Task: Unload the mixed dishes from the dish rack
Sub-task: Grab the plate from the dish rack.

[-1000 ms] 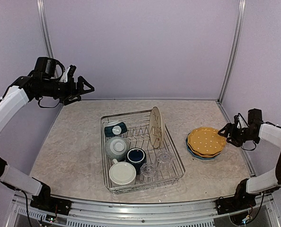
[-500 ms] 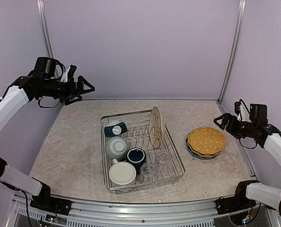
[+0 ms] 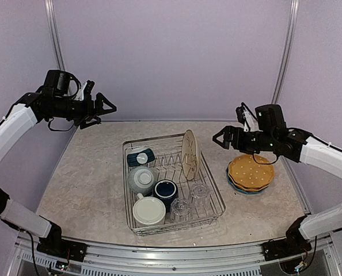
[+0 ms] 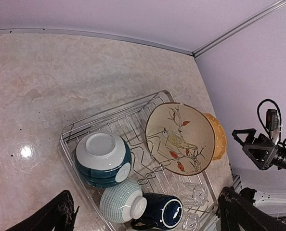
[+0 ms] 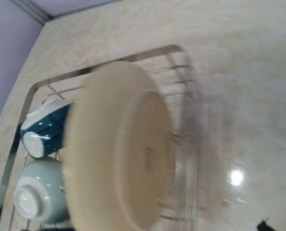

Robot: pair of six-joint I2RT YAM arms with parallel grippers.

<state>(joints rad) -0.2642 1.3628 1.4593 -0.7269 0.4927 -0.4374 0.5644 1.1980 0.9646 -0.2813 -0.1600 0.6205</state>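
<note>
My left gripper (image 3: 106, 108) hangs high over the far left corner of the table (image 3: 84, 184), its fingers spread wide with nothing between them. My right gripper (image 3: 219, 138) is in the air to the right of the dish rack (image 3: 126, 172), near the upright cream floral plate (image 3: 189, 154) and above the gap between the rack and the stacked plates. Its fingers stand apart too, empty and pointing left.

The dish rack sits in the middle of the table, a little toward the near edge. The cream floral plate stands on edge among the prongs at the rack's far right. My right wrist camera sees mostly its plain back, badly smeared. The small teal bowl (image 3: 140, 156) lies tipped in the far left corner. Just nearer sits a pale green ribbed bowl (image 3: 141, 178), with the navy mug (image 3: 166, 191) touching it on the right. The cream mug (image 3: 149, 210) fills the near left corner. Two clear glass tumblers (image 3: 181, 210) stand along the near right side (the second (image 3: 200, 192) a little farther back).

On the table to the right of the rack, well clear of it, the yellow dotted plate (image 3: 250, 171) lies flat on the blue plate (image 3: 240, 188), of which only an edge shows.
</note>
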